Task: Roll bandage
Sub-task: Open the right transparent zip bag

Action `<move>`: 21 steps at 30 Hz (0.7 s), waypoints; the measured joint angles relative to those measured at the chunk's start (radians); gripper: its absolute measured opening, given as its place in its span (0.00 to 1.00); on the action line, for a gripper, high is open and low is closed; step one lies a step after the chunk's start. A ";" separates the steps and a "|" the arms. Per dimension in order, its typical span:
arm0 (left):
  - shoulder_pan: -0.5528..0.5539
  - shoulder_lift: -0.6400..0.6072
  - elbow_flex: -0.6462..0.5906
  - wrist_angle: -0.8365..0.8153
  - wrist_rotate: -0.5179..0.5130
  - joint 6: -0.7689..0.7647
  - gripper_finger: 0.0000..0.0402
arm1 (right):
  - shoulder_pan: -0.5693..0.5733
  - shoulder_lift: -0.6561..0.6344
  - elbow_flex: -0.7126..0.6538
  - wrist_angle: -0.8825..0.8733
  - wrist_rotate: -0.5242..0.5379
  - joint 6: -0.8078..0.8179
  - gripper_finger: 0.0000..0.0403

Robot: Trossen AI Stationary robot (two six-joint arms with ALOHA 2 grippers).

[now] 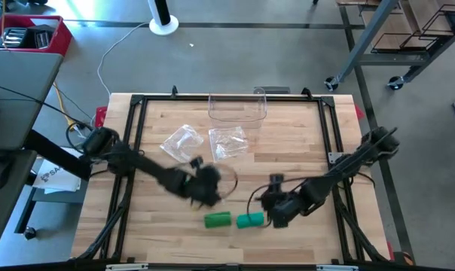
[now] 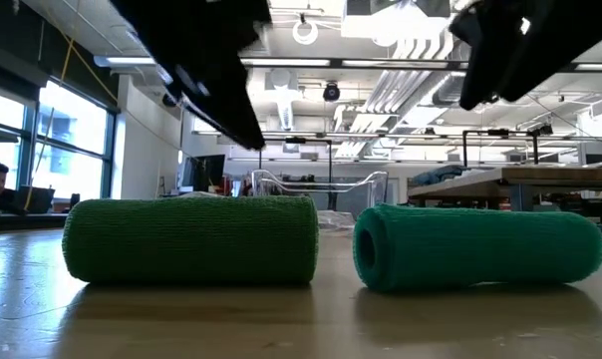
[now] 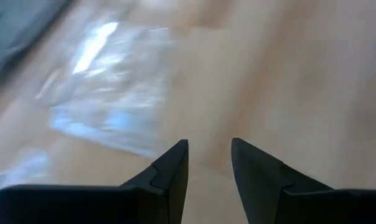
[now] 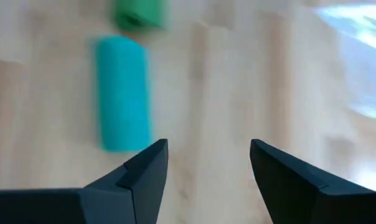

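Both rolls lie done on counter; R gripper jaws apart, empty; L gripper apart, empty.

Blurred by motion in both wrist views: plastic wrapper and teal bandage roll, with green bandage roll cut off at the frame edge.

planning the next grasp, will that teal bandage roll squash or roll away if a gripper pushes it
The teal bandage roll lies on its side, a cylinder on the flat wooden table, so a sideways nudge would probably roll it. Its woven wrap and hollow core suggest it is soft, light and likely to squash under a firm pinch. The textured fabric probably grips well.
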 joint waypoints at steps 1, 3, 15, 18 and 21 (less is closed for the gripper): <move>0.044 0.000 0.000 -0.018 0.001 0.001 0.29 | 0.000 -0.023 -0.025 -0.019 0.037 0.018 0.55; 0.136 0.000 0.000 -0.034 0.020 0.027 0.29 | 0.000 -0.072 -0.086 -0.006 0.116 0.049 0.55; 0.450 0.172 0.000 0.122 0.426 0.187 0.29 | -0.085 -0.187 -0.490 0.625 0.128 0.051 0.55; 0.434 0.193 0.001 0.223 0.623 0.129 0.29 | -0.109 -0.187 -0.502 0.676 0.088 0.014 0.55; 0.370 0.188 0.000 0.333 0.689 0.111 0.29 | -0.128 -0.187 -0.488 0.714 0.076 -0.036 0.55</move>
